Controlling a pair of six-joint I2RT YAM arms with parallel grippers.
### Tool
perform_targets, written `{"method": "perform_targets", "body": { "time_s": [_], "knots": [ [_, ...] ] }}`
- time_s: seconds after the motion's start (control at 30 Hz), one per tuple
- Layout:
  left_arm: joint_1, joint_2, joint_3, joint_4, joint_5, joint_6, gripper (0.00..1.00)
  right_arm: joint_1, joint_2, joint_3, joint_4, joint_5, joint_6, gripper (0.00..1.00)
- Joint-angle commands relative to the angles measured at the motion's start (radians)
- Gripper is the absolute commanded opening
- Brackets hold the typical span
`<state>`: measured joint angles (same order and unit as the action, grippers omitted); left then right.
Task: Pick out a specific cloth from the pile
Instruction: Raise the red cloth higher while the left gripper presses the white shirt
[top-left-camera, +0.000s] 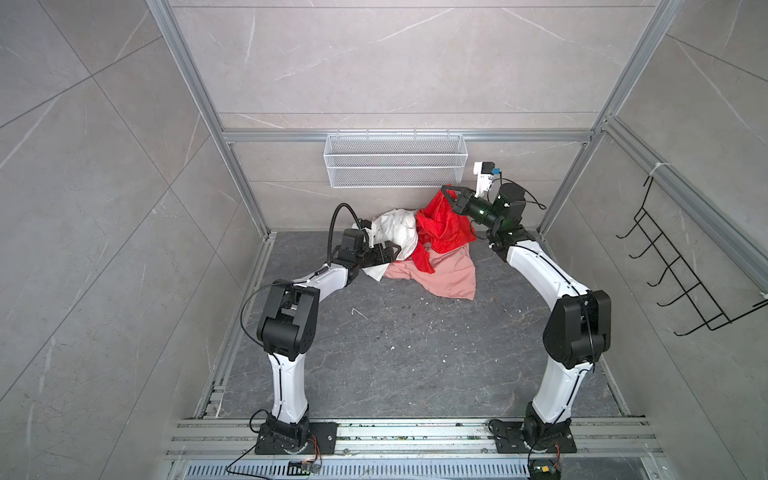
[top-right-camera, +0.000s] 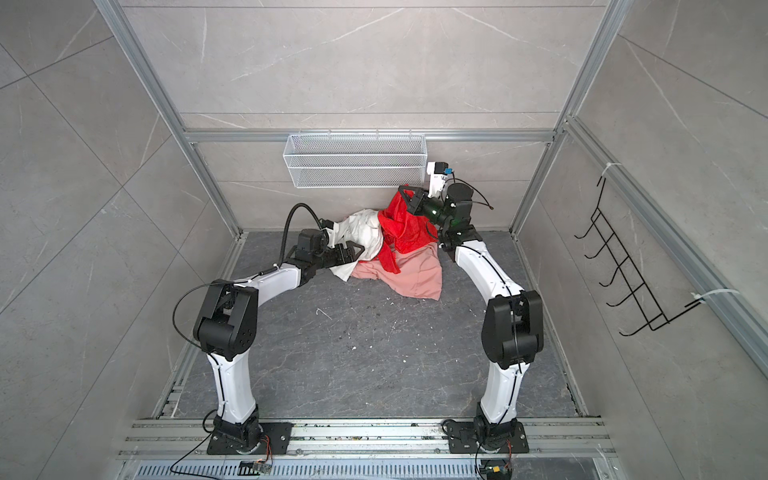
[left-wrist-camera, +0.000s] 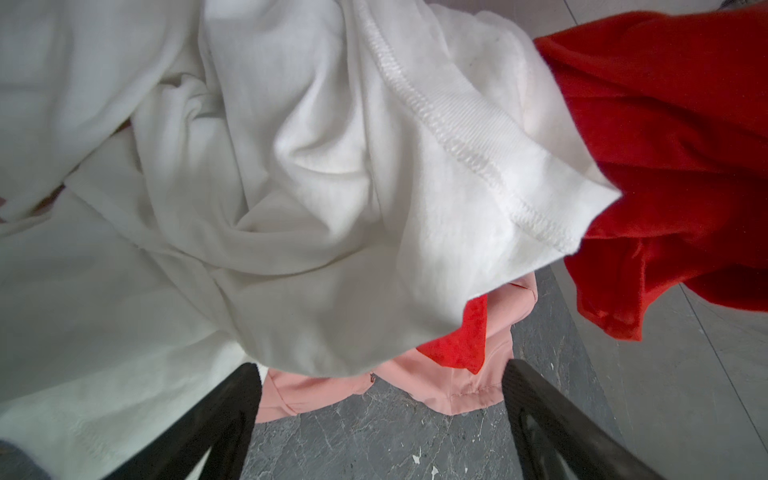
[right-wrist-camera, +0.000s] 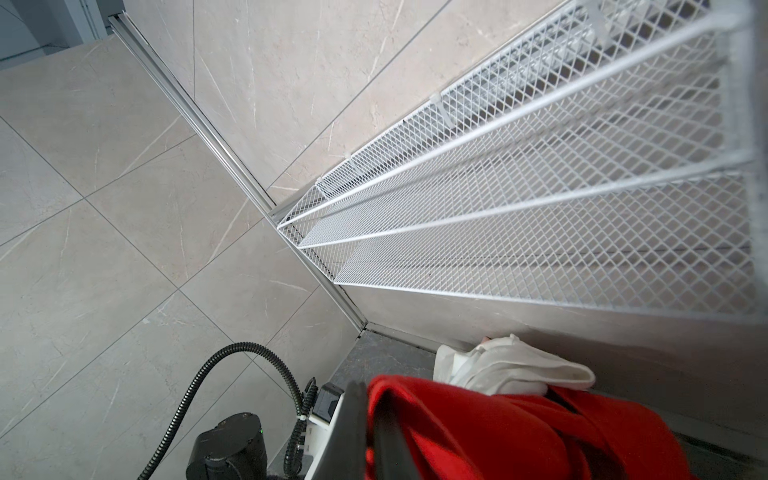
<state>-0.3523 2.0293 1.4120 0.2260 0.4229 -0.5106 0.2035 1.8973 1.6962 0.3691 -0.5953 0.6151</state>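
Observation:
The pile lies at the back of the dark floor: a white cloth (top-left-camera: 395, 232) (left-wrist-camera: 291, 187), a salmon-pink cloth (top-left-camera: 449, 274) (left-wrist-camera: 415, 390) and the bright red cloth (top-left-camera: 440, 226) (top-right-camera: 405, 228) (left-wrist-camera: 673, 137). My right gripper (top-left-camera: 447, 193) (top-right-camera: 402, 192) (right-wrist-camera: 369, 399) is shut on a top fold of the red cloth (right-wrist-camera: 498, 432) and holds it raised above the heap, while the cloth's lower part still drapes over the pink one. My left gripper (top-left-camera: 397, 250) (top-right-camera: 360, 250) (left-wrist-camera: 381, 368) is open, low at the white cloth's left edge, with nothing clamped between its fingers.
A white mesh basket (top-left-camera: 395, 160) (right-wrist-camera: 540, 199) hangs on the back wall just above the raised gripper. A black wire rack (top-left-camera: 681, 266) is fixed to the right wall. Aluminium frame posts (top-left-camera: 249, 199) bound the grey stone floor (top-left-camera: 395, 345).

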Motion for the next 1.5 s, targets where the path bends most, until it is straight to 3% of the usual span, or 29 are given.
{"method": "perform_targets", "body": {
  "time_s": [0.0,0.83,1.47],
  "knots": [
    [-0.007,0.031,0.040,0.024,0.017,-0.016,0.94,-0.008,-0.063,0.061,0.025,-0.001,-0.027,0.00],
    [-0.008,0.153,0.209,-0.013,-0.021,-0.005,0.92,-0.012,-0.108,0.146,-0.066,0.029,-0.086,0.00],
    [0.000,0.151,0.161,0.065,-0.058,-0.014,0.92,-0.027,-0.157,0.189,-0.156,0.080,-0.158,0.00]
  ]
}}
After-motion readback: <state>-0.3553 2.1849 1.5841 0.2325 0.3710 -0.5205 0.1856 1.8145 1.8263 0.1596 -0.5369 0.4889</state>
